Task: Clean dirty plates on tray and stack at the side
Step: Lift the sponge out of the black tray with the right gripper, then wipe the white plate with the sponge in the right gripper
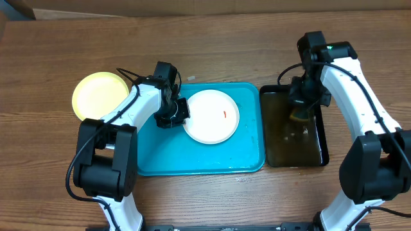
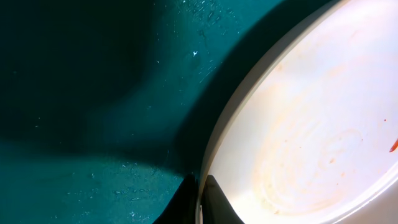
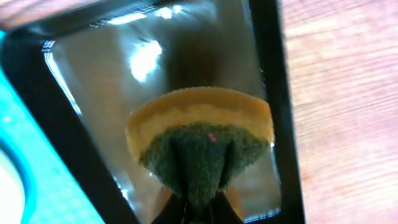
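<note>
The left end effector [image 1: 183,113] is pinched nearly closed on the near rim of a white round plate [image 1: 212,117]. In the left wrist view the thin rim runs between its two dark fingertips. The plate lies flat inside the turquoise rectangular plastic tray [image 1: 192,160], spreading away from the fingers towards the other arm. A small orange-red smear [image 1: 225,113] sits on the plate's far half, well apart from the grip.

The right end effector [image 3: 200,208] is clamped tight on a yellow-and-green sponge [image 3: 199,134], green scouring side towards the fingers. It hangs over the narrow black tray [image 1: 292,154], whose dark water lies directly below it.

A yellow-green round plate [image 1: 99,95] rests on the wooden surface [image 1: 225,38] outside the turquoise tray, behind the left end effector. It looks like the start of the stack.

The step in hand appears to be cleaning the white plate, with one arm steadying it and the other holding the sponge at the water. The next move probably calls for carrying the sponge over both tray rims onto the smear. Scrubbing pressure should be light enough that the rim does not slip from the left grip.
</note>
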`<control>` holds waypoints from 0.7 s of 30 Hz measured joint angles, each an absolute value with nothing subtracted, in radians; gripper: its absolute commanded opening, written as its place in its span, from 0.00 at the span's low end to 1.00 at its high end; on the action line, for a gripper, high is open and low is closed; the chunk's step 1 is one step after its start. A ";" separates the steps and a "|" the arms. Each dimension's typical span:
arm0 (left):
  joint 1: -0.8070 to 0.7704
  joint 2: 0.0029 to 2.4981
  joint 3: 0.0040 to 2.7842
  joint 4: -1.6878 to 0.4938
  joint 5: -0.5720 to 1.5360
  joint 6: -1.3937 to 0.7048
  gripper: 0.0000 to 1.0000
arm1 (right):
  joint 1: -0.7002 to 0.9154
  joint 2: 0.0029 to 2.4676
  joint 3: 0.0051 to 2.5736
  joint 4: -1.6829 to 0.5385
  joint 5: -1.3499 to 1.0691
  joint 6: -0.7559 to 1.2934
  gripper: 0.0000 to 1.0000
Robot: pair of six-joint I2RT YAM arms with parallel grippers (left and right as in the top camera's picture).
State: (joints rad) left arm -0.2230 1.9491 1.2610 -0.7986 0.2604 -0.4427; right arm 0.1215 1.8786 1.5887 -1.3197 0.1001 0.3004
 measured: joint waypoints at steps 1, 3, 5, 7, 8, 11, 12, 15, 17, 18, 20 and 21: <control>-0.223 1.949 1.261 -0.799 0.260 -0.443 0.07 | 0.122 1.879 1.589 -1.322 0.108 0.309 0.04; -0.223 1.949 1.261 -0.798 0.260 -0.443 0.07 | 0.125 1.879 1.589 -1.332 0.127 0.332 0.04; -0.223 1.949 1.261 -0.798 0.260 -0.443 0.07 | 0.126 1.879 1.588 -1.316 0.095 0.314 0.04; -0.223 1.949 1.261 -0.796 0.260 -0.443 0.05 | 0.130 1.879 1.588 -1.303 0.043 0.277 0.04; -0.223 1.949 1.261 -0.796 0.260 -0.443 0.05 | 0.135 1.879 1.588 -1.301 0.026 0.264 0.04; -0.223 1.949 1.261 -0.792 0.260 -0.443 0.04 | 0.156 1.879 1.588 -1.277 -0.036 0.239 0.04; -0.223 1.949 1.261 -0.791 0.261 -0.443 0.04 | 0.165 1.879 1.588 -1.267 -0.068 0.233 0.04; -0.223 1.949 1.261 -0.791 0.261 -0.442 0.04 | 0.197 1.879 1.588 -1.232 -0.130 0.224 0.04; -0.223 1.949 1.261 -0.791 0.261 -0.443 0.04 | 0.237 1.879 1.588 -1.199 -0.154 0.219 0.04; -0.223 1.949 1.261 -0.790 0.261 -0.443 0.04 | 0.256 1.879 1.588 -1.182 -0.159 0.217 0.04; -0.223 1.949 1.261 -0.789 0.261 -0.443 0.05 | 0.317 1.879 1.588 -1.127 -0.168 0.214 0.04; -0.223 1.949 1.261 -0.789 0.261 -0.443 0.04 | 0.366 1.879 1.588 -1.098 -0.168 0.212 0.04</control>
State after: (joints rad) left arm -0.2234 1.9491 1.2610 -0.7887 0.2607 -0.4427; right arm 0.3664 1.8786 1.5883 -1.0981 -0.1684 0.2115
